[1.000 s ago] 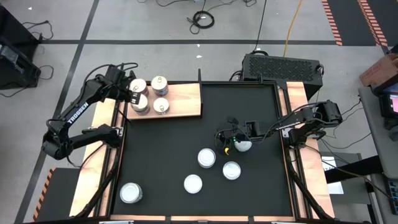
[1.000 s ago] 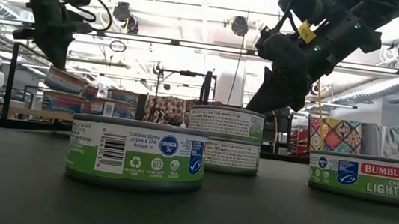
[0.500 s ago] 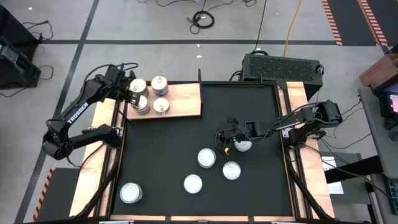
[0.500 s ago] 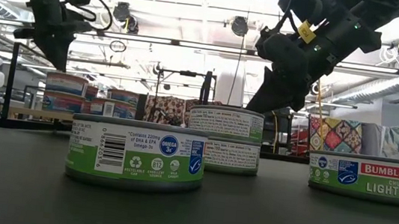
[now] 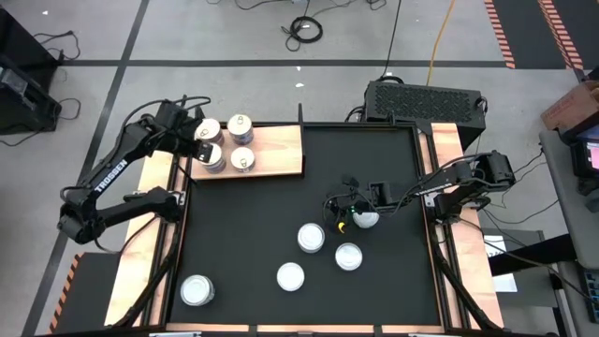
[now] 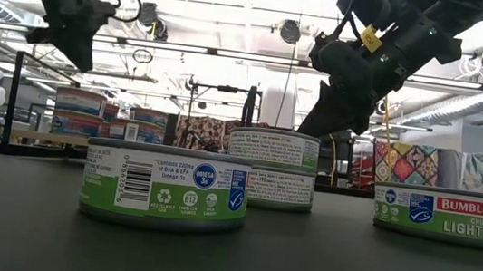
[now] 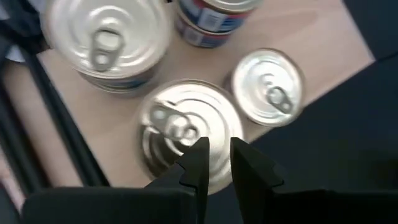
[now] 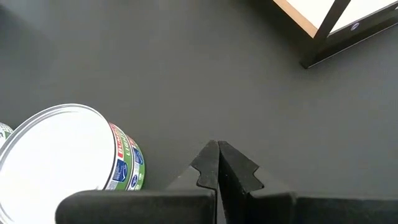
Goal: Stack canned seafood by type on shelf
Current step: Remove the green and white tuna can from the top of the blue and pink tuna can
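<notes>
The shelf (image 5: 281, 150) is a light wooden board at the mat's far-left corner, also seen in the left wrist view (image 7: 336, 43). Several silvery pull-tab tins (image 5: 242, 159) stand on it, and in the low view one tin (image 6: 81, 101) sits on top of another. My left gripper (image 7: 217, 149) hovers above them, over a pull-tab tin (image 7: 180, 130), narrowly open and holding nothing. Several white-topped tins (image 5: 311, 237) stand on the black mat. My right gripper (image 8: 217, 152) is shut and hangs over the mat beside one white-topped tin (image 8: 62, 149).
A lone white-topped tin (image 5: 197, 290) stands near the mat's near-left corner. Bare black mat (image 5: 262, 215) lies between the shelf and the group of tins. Wooden side rails (image 5: 445, 159) and a black frame border the mat.
In the low view, a tin that hung tilted under my left gripper came level on top of another tin on the shelf. My left gripper then rose away from it. My right arm has kept still.
</notes>
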{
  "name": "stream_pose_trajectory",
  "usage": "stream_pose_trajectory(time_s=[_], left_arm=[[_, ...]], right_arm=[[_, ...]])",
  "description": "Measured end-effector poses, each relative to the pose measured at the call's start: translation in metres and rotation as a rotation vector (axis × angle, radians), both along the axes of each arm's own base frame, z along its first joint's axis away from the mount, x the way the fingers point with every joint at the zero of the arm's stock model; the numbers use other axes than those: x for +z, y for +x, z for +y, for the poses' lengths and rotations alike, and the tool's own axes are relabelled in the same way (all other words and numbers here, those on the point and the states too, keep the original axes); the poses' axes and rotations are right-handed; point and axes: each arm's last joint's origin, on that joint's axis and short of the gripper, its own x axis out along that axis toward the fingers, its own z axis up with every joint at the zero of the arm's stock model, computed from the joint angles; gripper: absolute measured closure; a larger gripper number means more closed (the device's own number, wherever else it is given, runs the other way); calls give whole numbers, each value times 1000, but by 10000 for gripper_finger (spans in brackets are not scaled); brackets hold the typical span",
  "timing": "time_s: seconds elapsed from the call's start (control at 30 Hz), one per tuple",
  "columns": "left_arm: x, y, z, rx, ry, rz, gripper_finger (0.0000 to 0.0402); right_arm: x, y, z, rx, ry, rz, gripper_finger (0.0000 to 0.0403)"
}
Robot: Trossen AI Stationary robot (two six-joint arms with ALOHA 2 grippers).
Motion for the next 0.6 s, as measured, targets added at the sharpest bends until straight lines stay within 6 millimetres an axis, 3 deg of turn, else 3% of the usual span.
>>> stream_pose_trajectory(time_s=[0.27, 0.6], left_arm=[[4, 12, -15, -85, 8, -47, 335], [13, 48, -42, -335, 3, -204, 335]], right_arm=[[2, 2, 0, 0, 1, -24, 403], [4, 4, 1, 32, 8, -55, 403]])
